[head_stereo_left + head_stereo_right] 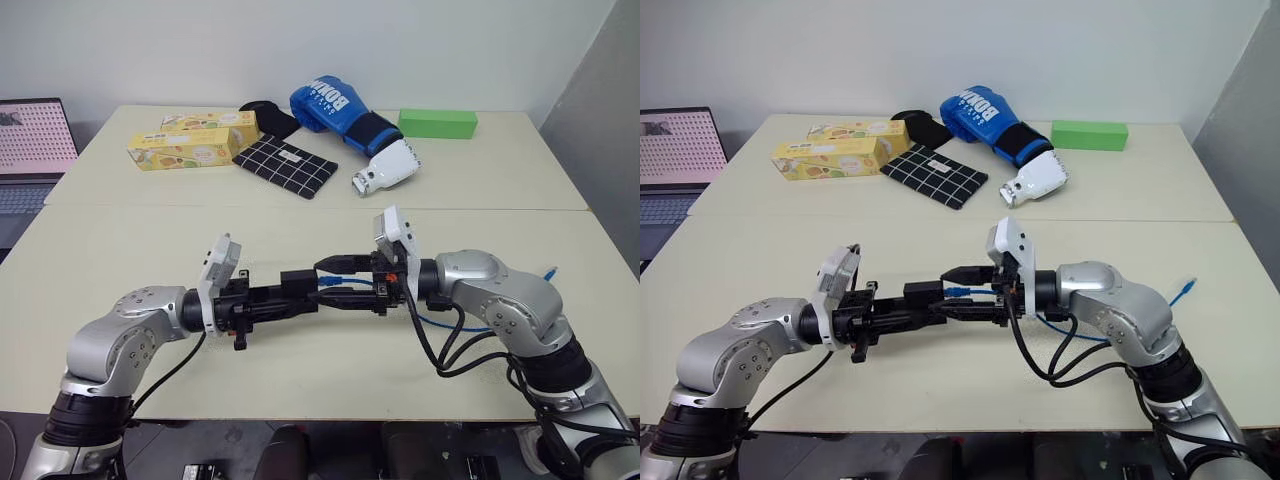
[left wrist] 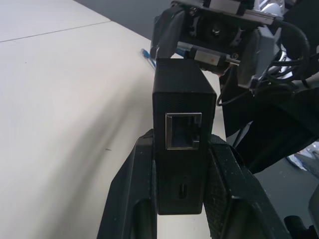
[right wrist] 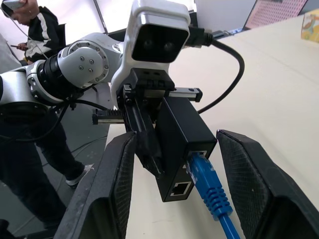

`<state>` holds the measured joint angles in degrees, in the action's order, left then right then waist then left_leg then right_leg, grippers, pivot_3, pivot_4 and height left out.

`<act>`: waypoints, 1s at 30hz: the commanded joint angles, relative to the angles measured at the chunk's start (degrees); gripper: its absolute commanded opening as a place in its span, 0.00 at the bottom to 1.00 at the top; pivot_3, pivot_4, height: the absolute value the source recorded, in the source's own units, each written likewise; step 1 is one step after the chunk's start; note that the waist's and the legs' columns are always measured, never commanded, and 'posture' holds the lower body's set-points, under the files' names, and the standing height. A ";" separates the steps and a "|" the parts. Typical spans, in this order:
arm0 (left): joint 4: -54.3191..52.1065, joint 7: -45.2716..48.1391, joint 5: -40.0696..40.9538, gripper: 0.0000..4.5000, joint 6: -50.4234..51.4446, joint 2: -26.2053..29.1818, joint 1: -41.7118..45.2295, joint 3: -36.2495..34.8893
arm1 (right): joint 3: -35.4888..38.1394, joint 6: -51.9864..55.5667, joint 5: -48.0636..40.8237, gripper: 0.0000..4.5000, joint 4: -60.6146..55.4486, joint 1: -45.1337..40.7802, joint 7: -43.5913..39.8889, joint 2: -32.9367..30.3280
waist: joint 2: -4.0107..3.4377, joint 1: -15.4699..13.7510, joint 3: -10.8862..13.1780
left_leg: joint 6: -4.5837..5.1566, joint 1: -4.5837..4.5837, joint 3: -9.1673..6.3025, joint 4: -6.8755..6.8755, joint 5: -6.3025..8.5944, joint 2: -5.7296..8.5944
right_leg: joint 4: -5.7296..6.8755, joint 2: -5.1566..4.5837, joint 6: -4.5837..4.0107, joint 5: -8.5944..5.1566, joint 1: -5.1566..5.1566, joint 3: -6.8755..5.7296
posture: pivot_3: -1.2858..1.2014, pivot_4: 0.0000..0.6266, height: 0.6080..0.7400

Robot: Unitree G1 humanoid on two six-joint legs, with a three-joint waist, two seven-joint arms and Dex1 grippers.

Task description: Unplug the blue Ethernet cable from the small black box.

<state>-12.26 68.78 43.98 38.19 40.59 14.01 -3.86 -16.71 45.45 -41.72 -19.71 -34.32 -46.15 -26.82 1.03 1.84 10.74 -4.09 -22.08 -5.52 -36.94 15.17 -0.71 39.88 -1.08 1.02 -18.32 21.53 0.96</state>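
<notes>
Two end effectors meet: left clamps small black box; right spread around plugged blue Ethernet cable.

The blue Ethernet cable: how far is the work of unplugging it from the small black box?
Done: the left gripper is shut on the small black box, held above the table. In hand: the open right gripper straddles the plug of the blue Ethernet cable. Left: close on the plug, which sits in its port, and pull it out.

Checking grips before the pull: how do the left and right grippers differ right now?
The left gripper is shut on the small black box; the right gripper stands open, its fingers either side of the blue Ethernet cable without touching it. The cable is plugged in. Both point level, facing each other.
</notes>
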 commanded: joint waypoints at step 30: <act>-1.12 0.79 0.65 0.18 -1.54 -0.25 -0.57 -0.67 | 5.29 5.53 -1.49 0.60 3.92 -1.21 -3.61 2.36 | 0.00 0.02 0.00 | 0.01 0.00 0.03 0.02 0.00 0.02 | 0.00 0.04 0.00 0.00 0.03 -0.02 | 0.52 0.24 1.00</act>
<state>-12.01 69.38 43.97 37.14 40.44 13.04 -3.86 -11.93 51.53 -43.06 -13.63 -34.99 -48.87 -24.33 1.02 1.87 10.74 -4.09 -22.08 -5.49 -36.92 15.17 -0.69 39.88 -1.05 1.03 -18.32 21.56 0.95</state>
